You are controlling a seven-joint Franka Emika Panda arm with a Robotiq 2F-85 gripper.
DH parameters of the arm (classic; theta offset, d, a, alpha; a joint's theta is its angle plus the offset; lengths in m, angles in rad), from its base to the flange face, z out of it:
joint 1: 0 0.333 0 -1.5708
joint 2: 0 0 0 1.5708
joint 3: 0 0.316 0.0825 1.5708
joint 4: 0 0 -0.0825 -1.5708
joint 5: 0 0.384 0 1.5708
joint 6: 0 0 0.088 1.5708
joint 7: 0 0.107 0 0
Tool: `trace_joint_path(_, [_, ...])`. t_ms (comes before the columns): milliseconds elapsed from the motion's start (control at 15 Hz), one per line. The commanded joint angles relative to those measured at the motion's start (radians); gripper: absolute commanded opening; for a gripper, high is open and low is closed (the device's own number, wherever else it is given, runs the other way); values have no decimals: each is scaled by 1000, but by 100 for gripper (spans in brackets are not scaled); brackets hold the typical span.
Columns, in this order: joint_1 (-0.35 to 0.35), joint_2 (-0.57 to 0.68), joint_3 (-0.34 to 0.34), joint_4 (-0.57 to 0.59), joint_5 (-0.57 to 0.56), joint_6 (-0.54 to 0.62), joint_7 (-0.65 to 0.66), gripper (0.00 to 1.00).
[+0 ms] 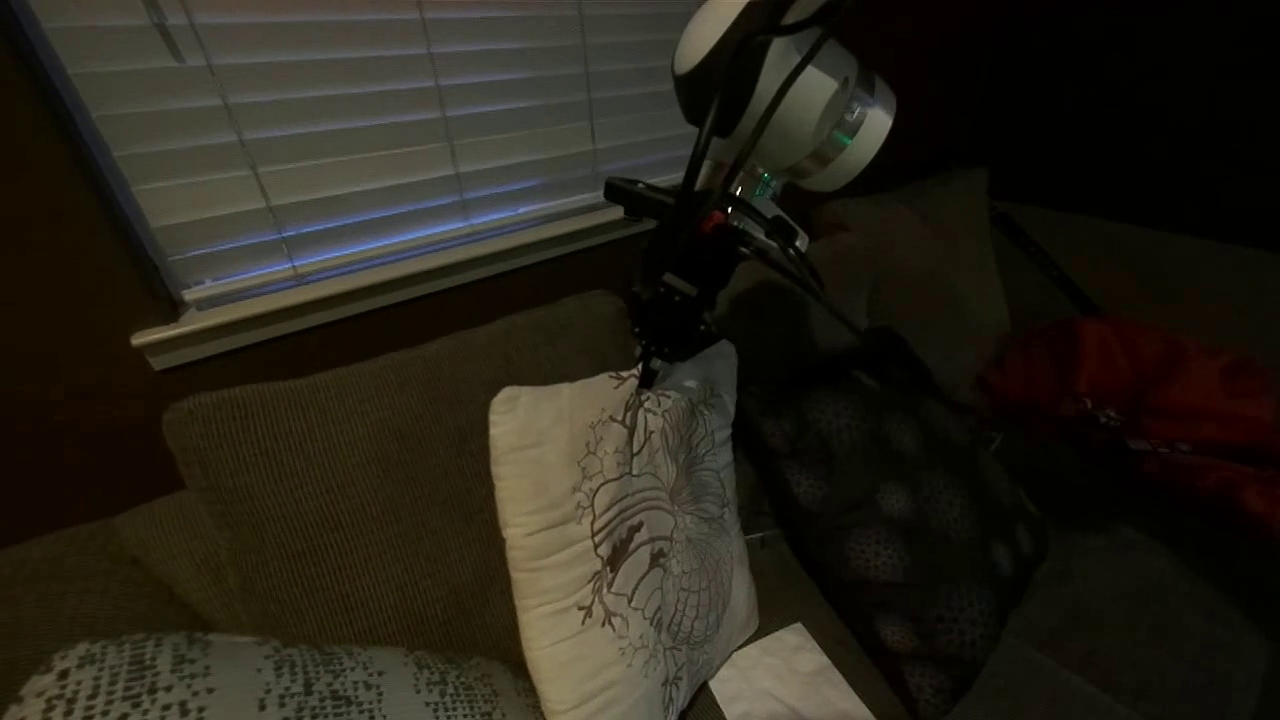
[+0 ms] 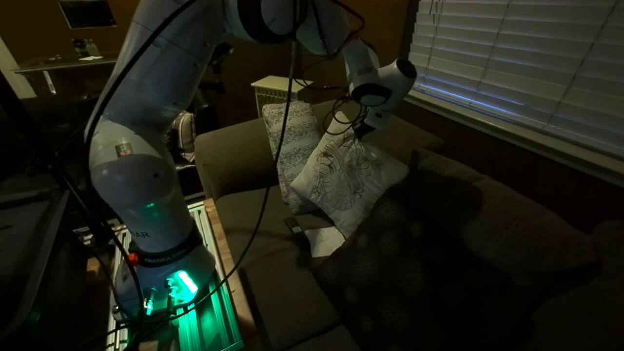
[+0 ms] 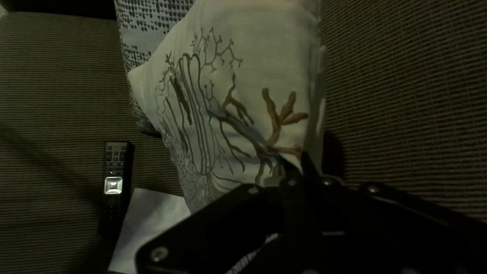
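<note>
A white pillow [image 1: 640, 530] with a shell-and-coral drawing stands tilted on the couch [image 1: 350, 500], and the gripper [image 1: 648, 378] has it by the upper edge. Moving it into place looks to me like the step in hand, and I'd judge that step about done; any next move seems to call for a steady pull without twisting, since only a small pinch of cloth appears to take the load. The fingers [image 3: 310, 167] are drawn together, with no gap that I can make out, clamped on a fold of the pillow's cloth: creases run through the coral branches right up to the tips. Whether the lowest corner bears on the seat, I can't tell from here. To one side leans a gray speckled pillow [image 2: 302, 136], partly hidden behind the white one; on the opposite side sits a big dark pillow [image 1: 890, 540] with pale round flowers. Near the foot of the white pillow lies a white sheet [image 3: 152, 220], paper or thin cloth, with a black remote [image 3: 114, 160] just beside it. Farther out, beyond the dark pillow, is something red [image 1: 1140, 390], too dim to name. Lowered blinds [image 1: 380, 120] cover the window, and the robot's arm [image 2: 141, 161] rises above a glowing green light [image 2: 187, 282].
</note>
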Motion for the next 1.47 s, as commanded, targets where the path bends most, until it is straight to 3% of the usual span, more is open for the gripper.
trace_joint_path(0, [24, -15, -11, 39, -86, -22, 131, 1])
trace_joint_path(533, [30, 28, 10, 165, -260, -102, 342, 1])
trace_joint_path(1000, [17, 82, 36, 244, -251, -102, 439, 1])
trace_joint_path(1400, [17, 157, 28, 336, -288, -180, 564, 1])
